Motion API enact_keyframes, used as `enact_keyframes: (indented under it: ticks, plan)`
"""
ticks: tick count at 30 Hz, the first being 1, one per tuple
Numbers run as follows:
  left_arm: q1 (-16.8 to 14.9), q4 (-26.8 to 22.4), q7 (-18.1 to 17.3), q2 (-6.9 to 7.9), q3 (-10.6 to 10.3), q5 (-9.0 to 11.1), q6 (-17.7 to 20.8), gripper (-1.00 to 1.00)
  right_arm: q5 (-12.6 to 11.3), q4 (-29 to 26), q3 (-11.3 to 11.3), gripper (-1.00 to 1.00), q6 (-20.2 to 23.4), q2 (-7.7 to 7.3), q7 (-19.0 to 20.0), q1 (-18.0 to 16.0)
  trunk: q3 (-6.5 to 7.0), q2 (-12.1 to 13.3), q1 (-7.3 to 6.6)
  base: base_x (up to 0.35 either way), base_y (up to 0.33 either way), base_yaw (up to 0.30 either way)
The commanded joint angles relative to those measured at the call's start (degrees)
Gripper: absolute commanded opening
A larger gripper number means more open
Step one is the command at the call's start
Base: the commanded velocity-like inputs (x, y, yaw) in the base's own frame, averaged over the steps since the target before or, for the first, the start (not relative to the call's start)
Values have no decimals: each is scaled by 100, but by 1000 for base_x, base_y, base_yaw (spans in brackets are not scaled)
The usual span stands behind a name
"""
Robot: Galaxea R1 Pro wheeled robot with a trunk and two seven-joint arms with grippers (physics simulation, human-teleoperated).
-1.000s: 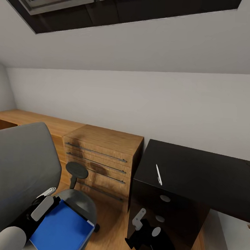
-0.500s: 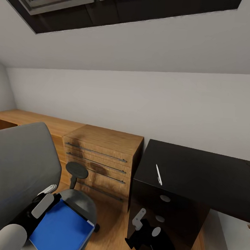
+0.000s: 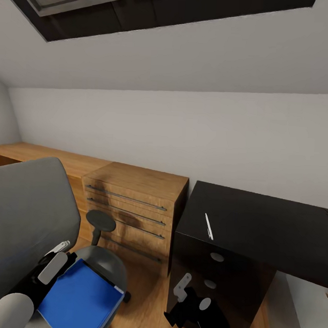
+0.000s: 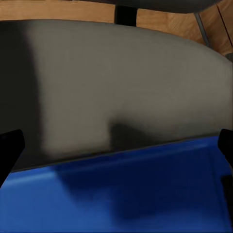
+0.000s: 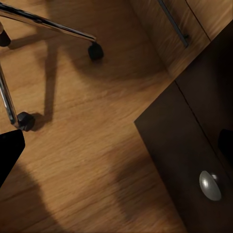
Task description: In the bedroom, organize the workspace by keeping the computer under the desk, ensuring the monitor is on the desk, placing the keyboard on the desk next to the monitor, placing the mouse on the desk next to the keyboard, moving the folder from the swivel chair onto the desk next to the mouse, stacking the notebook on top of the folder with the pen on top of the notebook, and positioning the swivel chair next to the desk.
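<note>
The swivel chair (image 3: 27,218) stands at the left with its grey back toward me. The bright-blue folder (image 3: 80,302) lies flat on its seat (image 4: 121,82). My left gripper (image 3: 55,264) hangs at the folder's (image 4: 126,194) far edge, just above the seat. It is open, with fingertips (image 4: 9,148) wide apart and nothing between them. A thin white pen (image 3: 208,227) lies on the black desk (image 3: 262,228). My right gripper (image 3: 187,294) is open, low in front of the desk's black drawer front (image 5: 194,160).
A light-wood drawer unit (image 3: 132,210) stands between chair and desk, against the sloped white wall. The chair's chrome legs and castors (image 5: 94,50) rest on the wood floor (image 5: 97,160). A round black armrest pad (image 3: 100,222) sticks out beside the seat.
The whole view has shifted up slightly, so the camera moved. My left gripper has edged a little along the folder's far edge. The right arm looks unchanged.
</note>
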Motion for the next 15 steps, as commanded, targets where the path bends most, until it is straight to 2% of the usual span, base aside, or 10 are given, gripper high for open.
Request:
enact_keyframes:
  ticks: [1, 13, 15]
  plan:
    - [-3, -11, 39, 6, -19, 22, 19, 100, 60, -10, -3, 100, 18, 2, 42, -3, -25, -45, 22, 0, 0, 0]
    - [-35, -14, -17, 2, -3, 9, 74, 100, 60, -10, -3, 100, 18, 2, 42, -3, -25, -45, 22, 0, 0, 0]
    - [-61, -16, -14, 0, -4, 8, 82, 100, 60, -10, -3, 100, 18, 2, 42, -3, -61, -125, 66, 0, 0, 0]
